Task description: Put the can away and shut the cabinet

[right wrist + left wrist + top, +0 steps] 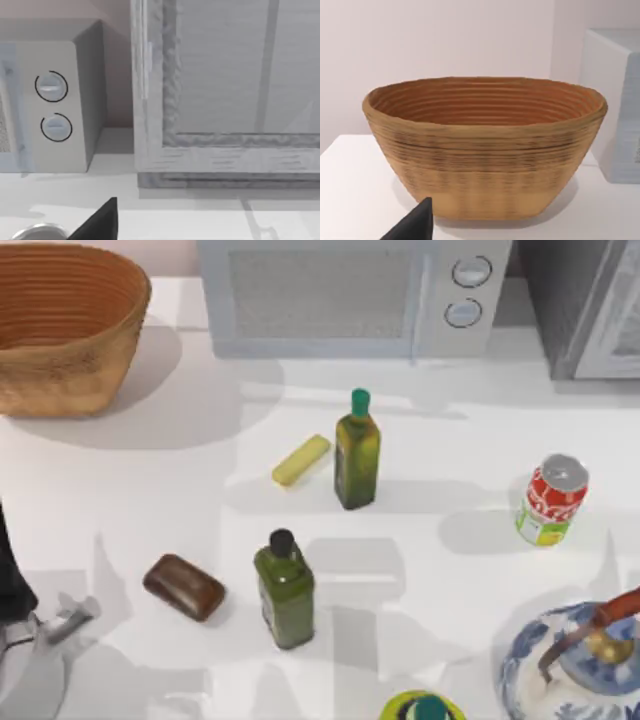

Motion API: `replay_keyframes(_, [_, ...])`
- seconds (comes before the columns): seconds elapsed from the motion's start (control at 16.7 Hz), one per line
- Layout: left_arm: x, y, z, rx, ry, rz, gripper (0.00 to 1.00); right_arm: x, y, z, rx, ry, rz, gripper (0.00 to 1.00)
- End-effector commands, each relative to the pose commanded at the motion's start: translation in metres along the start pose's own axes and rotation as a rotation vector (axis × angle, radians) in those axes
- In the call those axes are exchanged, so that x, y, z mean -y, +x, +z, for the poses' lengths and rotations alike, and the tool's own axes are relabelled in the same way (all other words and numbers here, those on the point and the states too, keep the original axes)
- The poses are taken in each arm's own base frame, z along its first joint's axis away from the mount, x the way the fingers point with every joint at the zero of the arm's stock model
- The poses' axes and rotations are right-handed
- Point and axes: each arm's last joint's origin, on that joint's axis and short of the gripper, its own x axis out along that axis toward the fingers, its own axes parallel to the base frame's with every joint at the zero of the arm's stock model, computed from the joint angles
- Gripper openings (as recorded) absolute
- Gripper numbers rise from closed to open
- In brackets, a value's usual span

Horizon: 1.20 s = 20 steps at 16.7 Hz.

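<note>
From above, the small red soda can with a silver top (pixel 553 499) stands upright on the white bench (pixel 140 500) at three o'clock, well apart from the dark grey cabinet with a pale framed door (pixel 590 310) at two o'clock. The left arm sits parked at eight o'clock.

The left wrist view faces a woven brown basket (pixel 485 145); I cannot tell how its jaws stand.

The right wrist view faces the cabinet door (pixel 225 90) beside a white microwave with two round knobs (pixel 52 105); again, I cannot tell.

1. Top view: looks steeply down on the surface (pixel 150 500) from above.
2. Left wrist view: low, level, close to the wicker basket (pixel 485 150), also at the top view's back left.
3. Right wrist view: low, near the cabinet (pixel 225 100) and microwave (pixel 55 105), both along the top view's back edge.
</note>
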Motion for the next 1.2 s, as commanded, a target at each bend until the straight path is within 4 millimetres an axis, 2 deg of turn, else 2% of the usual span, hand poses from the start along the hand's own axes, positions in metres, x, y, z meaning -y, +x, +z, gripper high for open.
replay_keyframes(0.24, [0.000,0.000,0.000,0.000,0.000,0.000,1.00,0.000,0.001,0.006,-0.010,0.020,-0.006,1.00])
replay_keyframes(0.48, [0.000,0.000,0.000,0.000,0.000,0.000,1.00,-0.001,0.009,0.037,-0.068,0.116,-0.016,1.00])
replay_keyframes(0.66, [0.000,0.000,0.000,0.000,0.000,0.000,1.00,-0.006,0.032,0.066,-0.170,0.197,-0.018,1.00])
replay_keyframes(0.78, [0.000,0.000,0.000,0.000,0.000,0.000,1.00,-0.013,0.058,0.075,-0.285,0.237,-0.023,1.00])
replay_keyframes(1.02, [0.000,0.000,0.000,0.000,0.000,0.000,1.00,-0.040,0.114,0.060,-0.545,0.245,-0.041,1.00])
replay_keyframes(1.2, [0.000,0.000,0.000,0.000,0.000,0.000,1.00,-0.066,0.138,0.040,-0.685,0.193,-0.039,1.00])
